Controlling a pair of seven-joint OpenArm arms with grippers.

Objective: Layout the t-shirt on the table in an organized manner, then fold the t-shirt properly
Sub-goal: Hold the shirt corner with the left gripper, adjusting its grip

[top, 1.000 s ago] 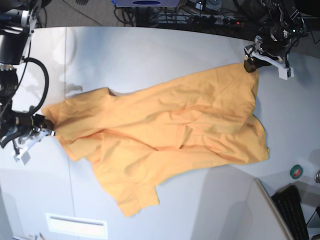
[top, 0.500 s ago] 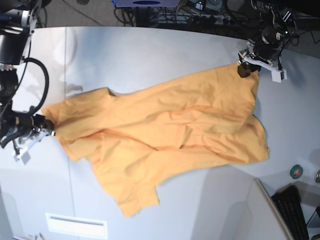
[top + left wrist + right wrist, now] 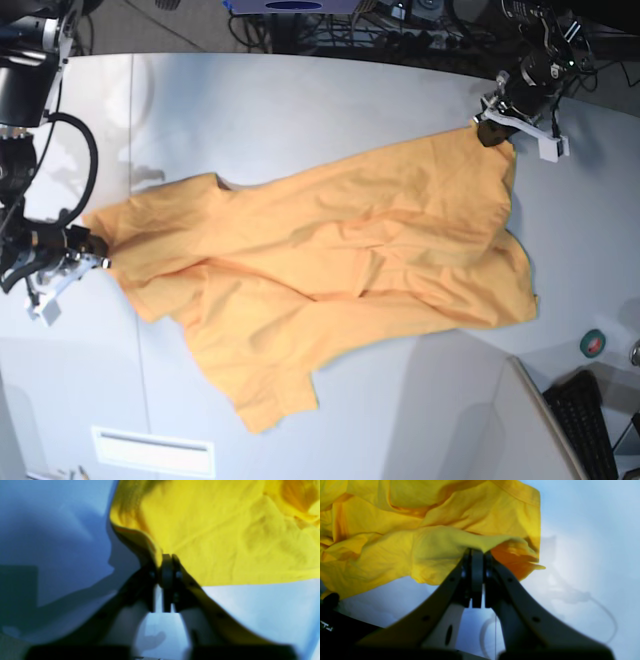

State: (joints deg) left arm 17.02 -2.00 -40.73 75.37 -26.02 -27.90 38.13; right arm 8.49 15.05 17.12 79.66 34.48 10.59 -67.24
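Observation:
The orange-yellow t-shirt (image 3: 330, 260) lies crumpled and stretched diagonally across the table (image 3: 300, 110). At the shirt's far right corner, my left gripper (image 3: 487, 133) pinches the cloth. In the left wrist view its jaws (image 3: 167, 556) stand together on the t-shirt's (image 3: 225, 530) hemmed edge. My right gripper (image 3: 97, 255) holds the opposite left end, and in the right wrist view (image 3: 477, 551) it is shut on a fold of the t-shirt (image 3: 432, 547) lifted off the table. The shirt's lower flap hangs toward the table's near side.
A green tape roll (image 3: 594, 343) lies at the right edge. A keyboard (image 3: 590, 425) and a slanted grey panel (image 3: 535, 415) sit at the bottom right. A white label strip (image 3: 153, 450) is at the near left. Cables run behind the table.
My left gripper has closed on the shirt's far right corner and shifted slightly toward the table's middle. The right gripper and the cloth's left end have stayed put.

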